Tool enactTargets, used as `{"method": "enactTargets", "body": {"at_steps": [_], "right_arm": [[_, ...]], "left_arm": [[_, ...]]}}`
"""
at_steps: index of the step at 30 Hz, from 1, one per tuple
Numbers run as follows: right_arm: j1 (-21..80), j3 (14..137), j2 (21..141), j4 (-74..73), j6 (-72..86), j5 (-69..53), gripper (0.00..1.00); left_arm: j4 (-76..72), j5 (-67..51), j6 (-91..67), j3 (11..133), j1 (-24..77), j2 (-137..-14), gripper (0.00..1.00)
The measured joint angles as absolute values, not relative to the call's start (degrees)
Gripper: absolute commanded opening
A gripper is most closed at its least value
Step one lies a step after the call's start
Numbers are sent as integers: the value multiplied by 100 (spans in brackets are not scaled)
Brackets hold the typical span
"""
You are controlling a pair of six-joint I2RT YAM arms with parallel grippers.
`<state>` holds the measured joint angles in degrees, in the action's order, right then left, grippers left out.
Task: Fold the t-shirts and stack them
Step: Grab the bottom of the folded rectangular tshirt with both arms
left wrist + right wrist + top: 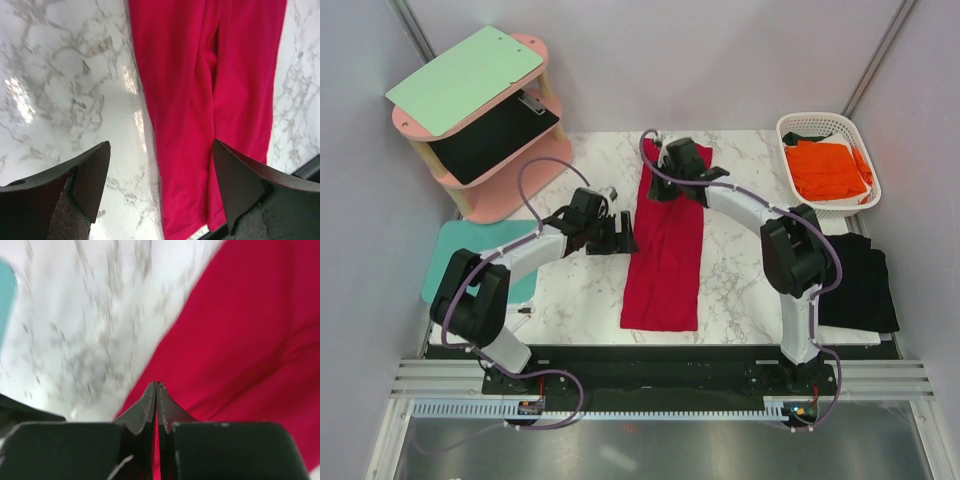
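A crimson red t-shirt (665, 255) lies on the marble table, folded into a long narrow strip that runs from far to near. My left gripper (623, 238) stands open at the strip's left edge. In the left wrist view its jaws (161, 145) straddle that edge, one over bare marble and one over the red cloth (200, 75). My right gripper (658, 188) hovers over the strip's far end. Its tips (157, 385) meet just above the red cloth (240, 315), with no cloth visibly pinched. An orange t-shirt (825, 168) fills the white basket (800, 123). A black t-shirt (860, 285) lies at the right edge.
A pink two-tier shelf (500, 195) stands at the back left, with a mint-green board (465, 78) on top and a black item (495, 135) below. A teal mat (455, 250) lies beside the left arm. The table's near edge shows under the red strip.
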<state>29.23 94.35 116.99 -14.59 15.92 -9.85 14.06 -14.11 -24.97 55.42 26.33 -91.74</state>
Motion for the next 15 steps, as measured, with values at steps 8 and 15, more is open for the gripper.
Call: {"method": "enactTargets", "body": {"at_steps": [8,15], "right_arm": [[2989,8053,11909,-1588,2038,-1697,2],[3017,7985,11909,-1431,2145,-1806,2]], "left_arm": [[1061,-1898,-2742,4724,2633,-8274,84],[821,-2034,-2908,4720,2633,-8453,2]]}}
